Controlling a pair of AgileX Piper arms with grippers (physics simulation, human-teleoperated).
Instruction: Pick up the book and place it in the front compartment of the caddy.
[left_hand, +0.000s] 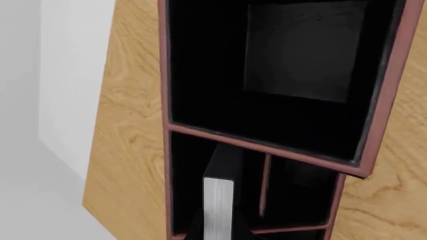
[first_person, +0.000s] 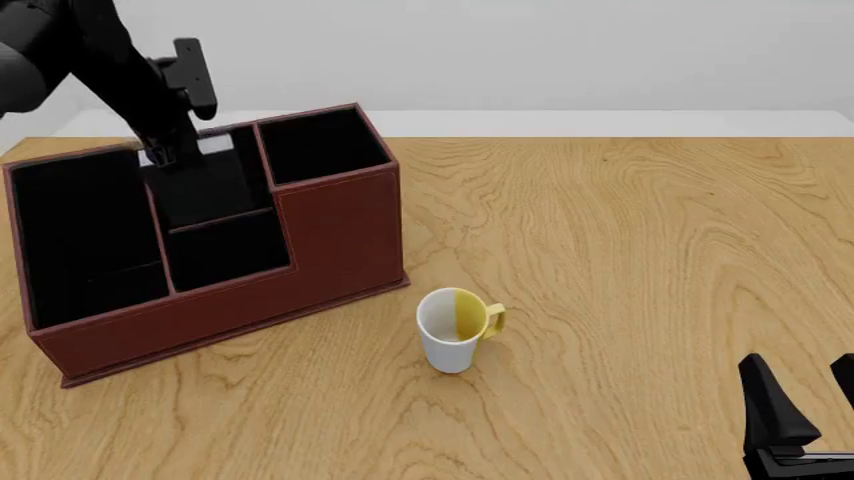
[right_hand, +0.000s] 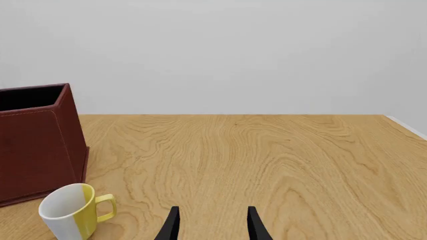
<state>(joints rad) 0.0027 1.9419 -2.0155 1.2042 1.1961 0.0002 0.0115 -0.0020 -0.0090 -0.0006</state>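
The reddish-brown caddy (first_person: 267, 290) stands at the table's left, its black-lined compartments open upward. The thin black book (first_person: 200, 190) leans inside the middle rear compartment, behind the low front one. Its white page edges (left_hand: 218, 205) face the left wrist camera. My left gripper (first_person: 163, 150) hangs over the caddy's back rim at the book's upper end. In the left wrist view, dark fingers flank the book, so the gripper (left_hand: 219, 232) looks shut on it. My right gripper (first_person: 801, 420) is open and empty near the front right table edge, far from the caddy.
A white-and-yellow mug (first_person: 454, 330) stands upright just right of the caddy's front corner, also seen as the mug (right_hand: 73, 212) ahead-left of the right gripper (right_hand: 212, 227). The caddy wall (right_hand: 40, 145) rises behind it. Wooden tabletop (first_person: 641, 250) stretches to the right.
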